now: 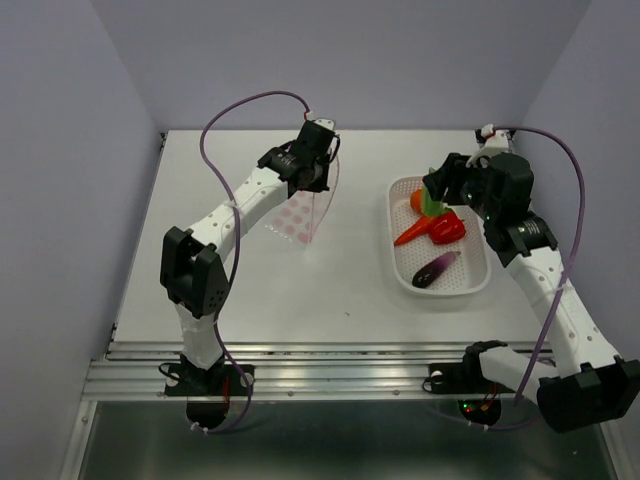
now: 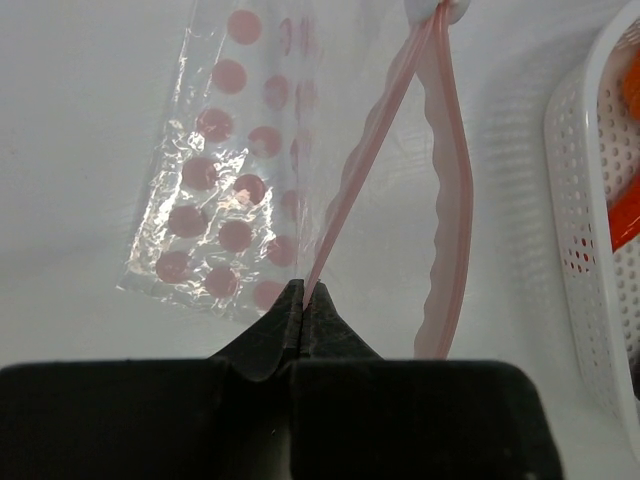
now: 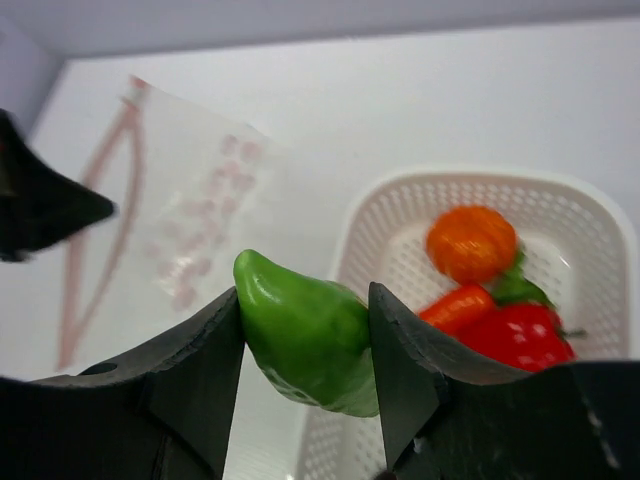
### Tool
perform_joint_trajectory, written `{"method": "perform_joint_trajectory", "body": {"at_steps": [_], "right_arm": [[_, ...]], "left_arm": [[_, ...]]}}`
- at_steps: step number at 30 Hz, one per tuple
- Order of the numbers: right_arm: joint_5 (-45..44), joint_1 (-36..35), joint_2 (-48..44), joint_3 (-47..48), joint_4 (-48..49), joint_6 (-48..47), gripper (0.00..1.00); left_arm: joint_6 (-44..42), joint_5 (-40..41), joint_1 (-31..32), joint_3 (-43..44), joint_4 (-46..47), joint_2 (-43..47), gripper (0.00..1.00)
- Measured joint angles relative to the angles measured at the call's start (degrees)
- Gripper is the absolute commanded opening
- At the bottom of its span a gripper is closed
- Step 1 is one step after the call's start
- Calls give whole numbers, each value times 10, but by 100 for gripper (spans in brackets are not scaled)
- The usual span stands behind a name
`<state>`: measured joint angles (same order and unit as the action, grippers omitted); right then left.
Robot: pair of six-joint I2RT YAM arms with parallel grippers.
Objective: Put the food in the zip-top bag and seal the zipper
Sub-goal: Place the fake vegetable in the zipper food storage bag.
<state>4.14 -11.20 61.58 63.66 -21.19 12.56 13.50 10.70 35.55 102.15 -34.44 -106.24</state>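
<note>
My left gripper (image 2: 304, 292) is shut on one lip of the pink-red zipper (image 2: 350, 180) and holds the clear, pink-dotted zip-top bag (image 1: 303, 214) up with its mouth gaping; the other lip (image 2: 452, 190) bows away. The white slider tab (image 2: 438, 10) sits at the far end. My right gripper (image 3: 305, 310) is shut on the green pod (image 3: 308, 335), lifted above the white basket (image 1: 400, 262). The orange fruit (image 1: 418, 201), carrot (image 1: 412, 234), red pepper (image 1: 448, 228) and purple eggplant (image 1: 437, 268) lie in the basket.
The basket stands at the right of the white table (image 1: 330, 290), with its rim in the left wrist view (image 2: 580, 230) near the bag. Purple cables loop over both arms. A metal rail (image 1: 300, 375) runs along the near edge.
</note>
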Motion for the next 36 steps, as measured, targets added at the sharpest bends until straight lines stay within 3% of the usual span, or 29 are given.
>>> {"method": "perform_joint_trajectory", "body": {"at_steps": [8,14,23,36], "right_arm": [[166,0,15,-33,279,134,1],[183,-32,78,-50,446,205,1],[151,-134,169,-49,564,212,1],[91,-146,221,-49,664,220,1]], "left_arm": [[7,-18,0,0,0,0,0],[14,-23,-2,0,0,0,0],[23,-23,-7,8,-2,0,0],[29,-23,-10,9,-14,0,0]]}}
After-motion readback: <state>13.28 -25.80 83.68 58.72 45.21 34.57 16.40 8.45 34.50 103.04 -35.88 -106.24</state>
